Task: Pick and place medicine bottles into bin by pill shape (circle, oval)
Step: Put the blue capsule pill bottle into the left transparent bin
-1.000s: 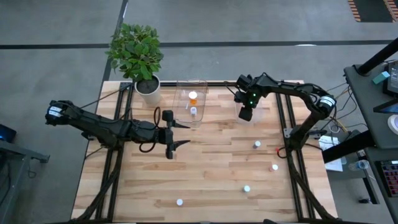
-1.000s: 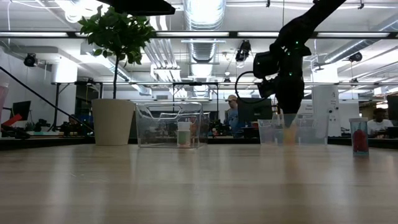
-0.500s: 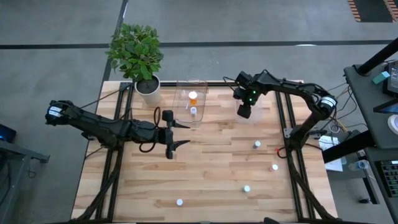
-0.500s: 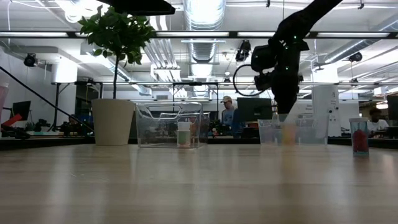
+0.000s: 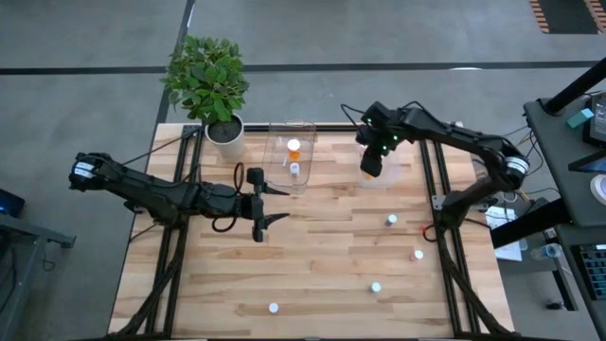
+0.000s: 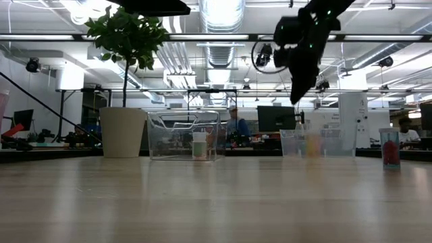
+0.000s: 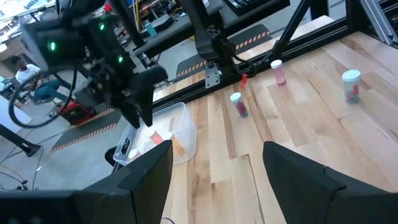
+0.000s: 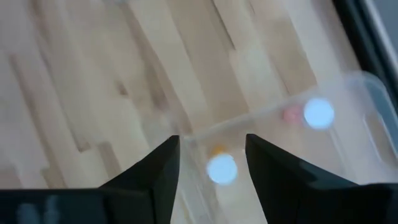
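Note:
My right gripper (image 5: 371, 170) hangs open and empty above the right clear tub (image 5: 405, 172) at the far right of the table; it is high in the low view (image 6: 295, 94). Its wrist view looks down between the fingers (image 8: 211, 149) into that tub, at bottles with white tops (image 8: 222, 168) (image 8: 319, 114) and a pinkish one (image 8: 290, 114). The left clear tub (image 5: 291, 180) holds an orange bottle (image 5: 294, 147) with a white top and a white-topped one (image 5: 295, 170). Several loose bottles stand on the table (image 5: 391, 220) (image 5: 418, 254) (image 5: 376, 286) (image 5: 274, 307). My left gripper (image 5: 272, 205) waits open at mid-table.
A potted plant (image 5: 225, 133) stands at the far left corner beside the left tub. Black frame rails (image 5: 440, 189) run along the table's right side. The near half of the wooden table carries only the scattered bottles. People and monitors show in the room beyond.
My right gripper has risen from just above the right tub to well above it and shifted slightly toward the table's left, its fingers still pointing down.

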Robot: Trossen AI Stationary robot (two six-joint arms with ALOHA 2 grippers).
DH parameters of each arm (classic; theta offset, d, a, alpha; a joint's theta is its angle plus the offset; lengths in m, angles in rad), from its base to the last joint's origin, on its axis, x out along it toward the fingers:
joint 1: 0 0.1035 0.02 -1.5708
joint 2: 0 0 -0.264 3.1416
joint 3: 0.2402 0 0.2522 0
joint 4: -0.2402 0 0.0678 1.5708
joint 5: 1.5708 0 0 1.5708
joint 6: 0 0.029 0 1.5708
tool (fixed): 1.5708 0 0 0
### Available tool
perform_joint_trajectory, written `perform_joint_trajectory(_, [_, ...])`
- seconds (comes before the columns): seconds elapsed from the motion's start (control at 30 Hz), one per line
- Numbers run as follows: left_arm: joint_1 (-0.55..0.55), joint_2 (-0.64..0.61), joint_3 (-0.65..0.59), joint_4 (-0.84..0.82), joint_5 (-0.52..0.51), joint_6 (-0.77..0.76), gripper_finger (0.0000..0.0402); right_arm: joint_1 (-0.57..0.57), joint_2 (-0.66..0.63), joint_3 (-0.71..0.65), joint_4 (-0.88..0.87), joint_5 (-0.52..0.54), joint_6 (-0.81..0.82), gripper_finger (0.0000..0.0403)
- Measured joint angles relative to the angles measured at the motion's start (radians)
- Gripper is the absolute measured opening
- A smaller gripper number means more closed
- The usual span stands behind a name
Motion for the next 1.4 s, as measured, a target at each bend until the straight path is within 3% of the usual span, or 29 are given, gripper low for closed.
perform_joint_trajectory(0.37, [0.000, 0.000, 0.000, 0.007, 0.000, -0.024, 0.0233, 0.248, -0.225, -0.142, 0.298, 0.007, 0.105, 0.0127])
perform_joint_trajectory(0.57, [-0.001, 0.000, 0.000, 0.038, 0.000, -0.035, 0.0233, 0.393, -0.313, -0.257, 0.428, 0.153, 0.116, 0.0105])
perform_joint_trajectory(0.87, [-0.003, 0.011, 0.000, 0.033, 0.001, -0.225, 0.0233, 0.514, -0.409, -0.442, 0.673, 0.158, 0.137, 0.0074])
perform_joint_trajectory(1.13, [-0.024, 0.057, 0.001, 0.060, 0.005, -0.387, 0.0233, 0.631, -0.406, -0.483, 0.634, 0.156, 0.249, 0.0057])
perform_joint_trajectory(1.4, [-0.024, 0.091, 0.007, 0.137, 0.005, -0.394, 0.0233, 0.737, -0.407, -0.465, 0.348, 0.155, 0.537, 0.0048])
